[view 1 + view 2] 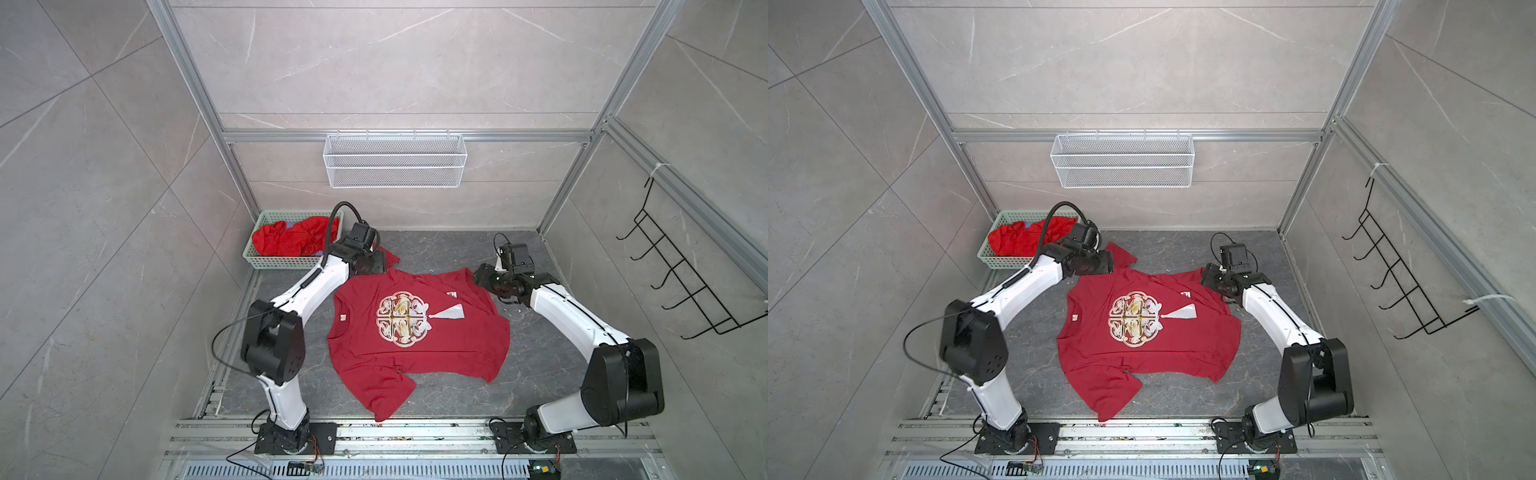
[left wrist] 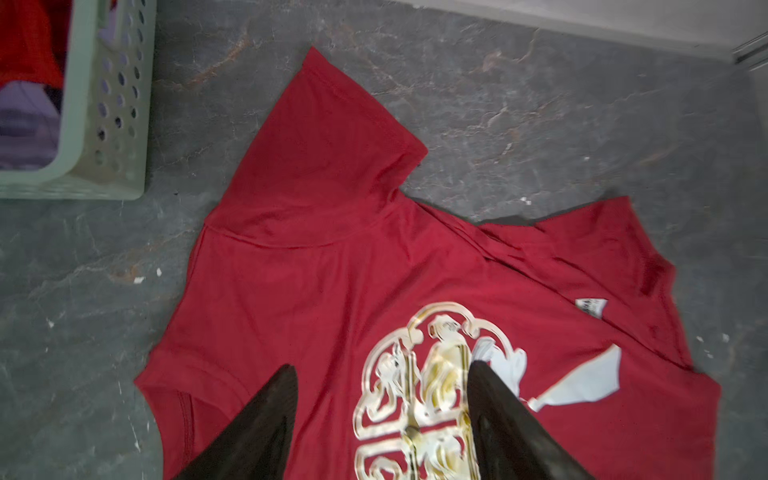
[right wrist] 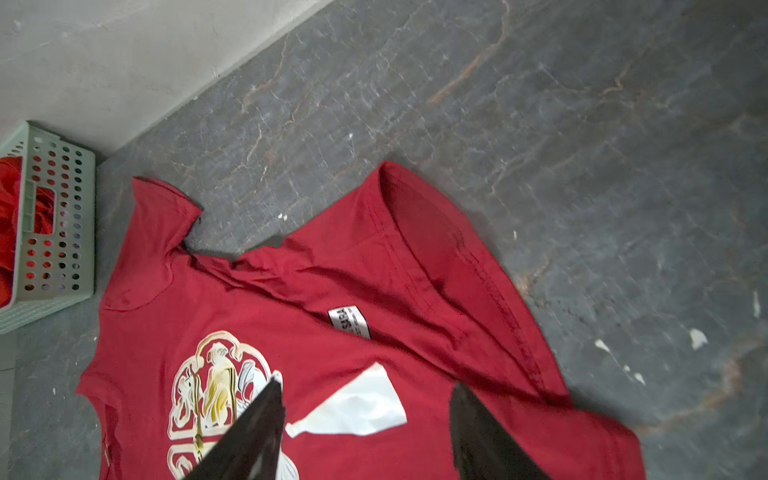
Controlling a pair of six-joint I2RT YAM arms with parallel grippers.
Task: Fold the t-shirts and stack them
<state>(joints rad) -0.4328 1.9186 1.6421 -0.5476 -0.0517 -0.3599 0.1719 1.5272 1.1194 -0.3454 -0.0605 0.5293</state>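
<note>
A dark crimson t-shirt (image 1: 457, 345) (image 1: 1183, 345) lies spread face up on the dark stone table, collar to the left, with a round white-gold print (image 1: 402, 319) and a white tassel shape (image 3: 357, 405). Its small white label (image 3: 349, 322) sits by creased cloth at the far right corner. My left gripper (image 1: 376, 264) (image 1: 1106, 264) hovers over the far sleeve (image 2: 324, 145), and in the left wrist view it (image 2: 381, 365) is open with nothing held. My right gripper (image 1: 482, 276) (image 1: 1209, 279) hangs at the far right hem corner, also open (image 3: 368, 382) and holding nothing. More red t-shirts (image 1: 291, 239) (image 1: 1021, 241) lie crumpled in a basket.
The pale green perforated basket (image 1: 286, 262) (image 1: 1005, 262) stands at the table's back left corner. A white wire basket (image 1: 395, 160) hangs on the back wall and a black hook rack (image 1: 685, 282) on the right wall. An aluminium rail (image 1: 415, 432) runs along the front edge.
</note>
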